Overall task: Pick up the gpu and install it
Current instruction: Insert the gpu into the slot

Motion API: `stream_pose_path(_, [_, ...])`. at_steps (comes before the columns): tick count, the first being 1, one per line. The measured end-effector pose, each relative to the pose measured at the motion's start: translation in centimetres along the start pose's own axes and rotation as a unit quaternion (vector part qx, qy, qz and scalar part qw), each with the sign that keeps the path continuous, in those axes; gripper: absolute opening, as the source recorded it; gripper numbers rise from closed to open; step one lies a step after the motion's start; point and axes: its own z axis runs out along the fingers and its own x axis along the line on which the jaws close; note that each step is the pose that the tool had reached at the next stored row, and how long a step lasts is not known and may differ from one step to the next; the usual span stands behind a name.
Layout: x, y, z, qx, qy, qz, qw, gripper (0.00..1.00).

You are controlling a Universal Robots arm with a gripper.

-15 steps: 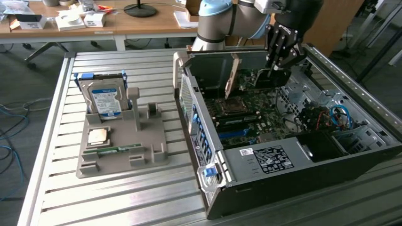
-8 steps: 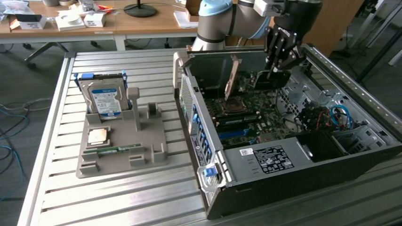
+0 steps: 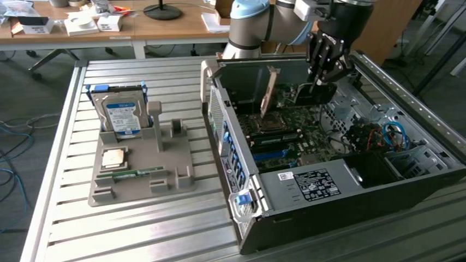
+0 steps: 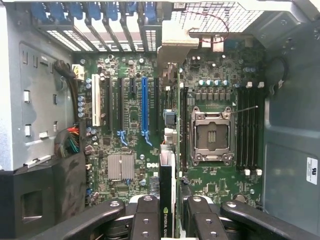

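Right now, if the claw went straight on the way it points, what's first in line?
The claw, shut on the gpu, points down into the case. The card's lower edge would likely meet the motherboard first, between the blue slot and the CPU socket. Whether a slot sits right under it is unclear.

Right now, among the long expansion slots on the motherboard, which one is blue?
The blue slot, mid-row with black slots on either side. The white slot ends the row, farthest from the CPU socket.
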Motion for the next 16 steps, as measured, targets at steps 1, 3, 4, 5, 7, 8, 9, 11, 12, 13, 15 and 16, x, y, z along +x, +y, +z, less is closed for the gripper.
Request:
stream_pose_path(1, [0.2,0.0,0.0,0.0,0.0,0.0,1.0,0.26])
stream_pose_path(3, [0.5,-0.01,0.0,0.0,0.0,0.0,1.0,0.26])
stream_pose_path(4, [0.6,-0.01,0.0,0.0,0.0,0.0,1.0,0.26])
stream_pose_path(5, [0.8,-0.02,0.0,0.0,0.0,0.0,1.0,0.26])
stream_pose_path(7, [1.0,-0.02,0.0,0.0,0.0,0.0,1.0,0.26])
stream_pose_path(8, [1.0,-0.02,0.01,0.0,-0.0001,0.0,1.0,0.26])
stream_pose_path(9, [1.0,-0.02,0.07,0.0,0.0,0.0,1.0,0.26])
stream_pose_path(11, [1.0,-0.04,0.78,0.0,0.0001,0.0,1.0,0.26])
stream_pose_path(12, [1.0,-0.03,0.79,0.0,0.0001,0.0,1.0,0.26])
stream_pose_path(13, [1.0,-0.04,0.81,0.0001,0.0,0.0,1.0,0.26])
stream_pose_path(15, [1.0,-0.04,1.04,0.0001,-0.0001,0.0,1.0,0.26])
stream_pose_path(16, [1.0,-0.04,1.14,0.0001,0.0,0.0,1.0,0.26])
